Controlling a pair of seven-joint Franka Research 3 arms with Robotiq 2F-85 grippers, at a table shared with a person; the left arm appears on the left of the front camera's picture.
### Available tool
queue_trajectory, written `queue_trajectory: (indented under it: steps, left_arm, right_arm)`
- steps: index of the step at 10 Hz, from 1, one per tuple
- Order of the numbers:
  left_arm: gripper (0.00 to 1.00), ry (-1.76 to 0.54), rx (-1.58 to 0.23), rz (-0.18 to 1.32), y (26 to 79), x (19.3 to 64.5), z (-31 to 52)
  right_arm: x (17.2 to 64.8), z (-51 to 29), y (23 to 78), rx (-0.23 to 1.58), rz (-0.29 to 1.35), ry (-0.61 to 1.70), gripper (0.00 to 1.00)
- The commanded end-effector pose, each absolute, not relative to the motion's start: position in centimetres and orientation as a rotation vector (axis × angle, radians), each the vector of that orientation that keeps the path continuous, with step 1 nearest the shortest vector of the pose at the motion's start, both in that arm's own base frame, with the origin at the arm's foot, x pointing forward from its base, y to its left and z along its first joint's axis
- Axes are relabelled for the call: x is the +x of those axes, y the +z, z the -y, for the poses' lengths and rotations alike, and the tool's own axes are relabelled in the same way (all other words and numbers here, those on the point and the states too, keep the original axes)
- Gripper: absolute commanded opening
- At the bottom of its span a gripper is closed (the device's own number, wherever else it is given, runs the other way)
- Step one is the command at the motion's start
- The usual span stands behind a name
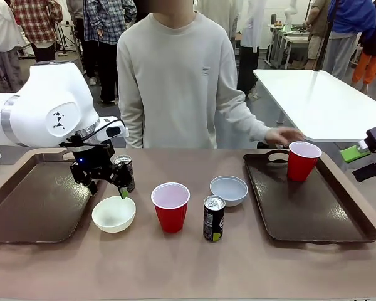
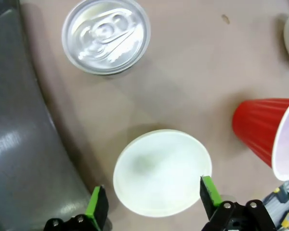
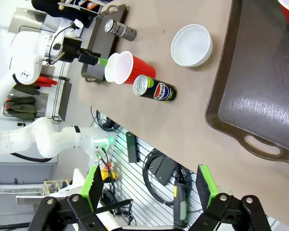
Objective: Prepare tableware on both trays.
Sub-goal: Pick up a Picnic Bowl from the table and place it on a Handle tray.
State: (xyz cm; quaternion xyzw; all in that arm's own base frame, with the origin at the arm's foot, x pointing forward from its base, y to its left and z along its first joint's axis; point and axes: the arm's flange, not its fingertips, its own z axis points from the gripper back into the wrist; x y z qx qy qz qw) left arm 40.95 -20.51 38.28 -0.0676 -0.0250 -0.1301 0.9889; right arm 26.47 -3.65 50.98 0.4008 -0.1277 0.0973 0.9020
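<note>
The white bowl [image 2: 161, 172] is plain and matte-looking. It sits on the tan table [image 1: 175, 269] just off the right edge of the left tray [image 1: 31, 207], and my left gripper [image 2: 153, 199] hangs right over it, jaws spread wide with a green pad on either side of its rim, gripping nothing. My right gripper [image 1: 362, 163] is equally wide and holds nothing. It is out past the right edge of the right tray [image 1: 313, 216], where a red cup [image 1: 302, 160] stands in the far corner by a person's hand [image 1: 285, 135]. Other people stand in the room behind.
</note>
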Motion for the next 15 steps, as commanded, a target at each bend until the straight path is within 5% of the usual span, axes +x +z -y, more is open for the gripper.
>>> queue_trajectory:
  steps: [1,5,6,7,8,9,10,11,12,13,14,15]
  left_arm:
    - [1.00,-0.217,-0.166,0.033,36.3,41.5,19.0]
    - [1.00,-0.221,-0.205,0.018,34.4,41.3,18.9]
    - [0.83,-0.230,-0.202,0.017,34.4,41.4,18.9]
    - [0.82,-0.226,-0.198,0.019,34.5,41.3,18.8]
    - [0.65,-0.219,-0.194,0.017,34.6,41.4,18.6]
    - [0.77,-0.212,-0.190,0.009,34.7,41.3,18.6]
    - [0.47,-0.209,-0.188,0.004,34.8,41.2,18.5]
    - [0.59,-0.204,-0.183,0.007,35.0,41.2,18.4]
    - [0.28,-0.199,-0.182,0.009,35.1,41.1,18.2]
    - [0.41,-0.195,-0.181,0.007,35.2,41.1,18.1]
    - [0.10,-0.187,-0.179,0.004,35.3,41.1,18.2]
    - [0.22,-0.186,-0.180,-0.003,35.2,41.1,18.2]
  right_arm:
    - [26.4,3.6,50.9,0.840,0.254,0.201,1.00]
    - [26.4,3.6,50.9,0.840,0.254,0.201,1.00]
    - [26.4,3.6,50.9,0.840,0.254,0.201,1.00]
    - [26.4,3.6,50.9,0.840,0.254,0.201,1.00]
    - [26.4,3.6,50.9,0.840,0.254,0.201,1.00]
    - [26.4,3.6,50.9,0.840,0.254,0.201,1.00]
    - [26.4,3.6,50.9,0.840,0.254,0.201,1.00]
    - [26.4,3.6,50.9,0.840,0.254,0.201,1.00]
    - [26.4,3.6,50.9,0.840,0.254,0.201,1.00]
    - [26.4,3.6,50.9,0.840,0.254,0.201,1.00]
    - [26.4,3.6,50.9,0.840,0.254,0.201,1.00]
    - [26.4,3.6,50.9,0.840,0.254,0.201,1.00]
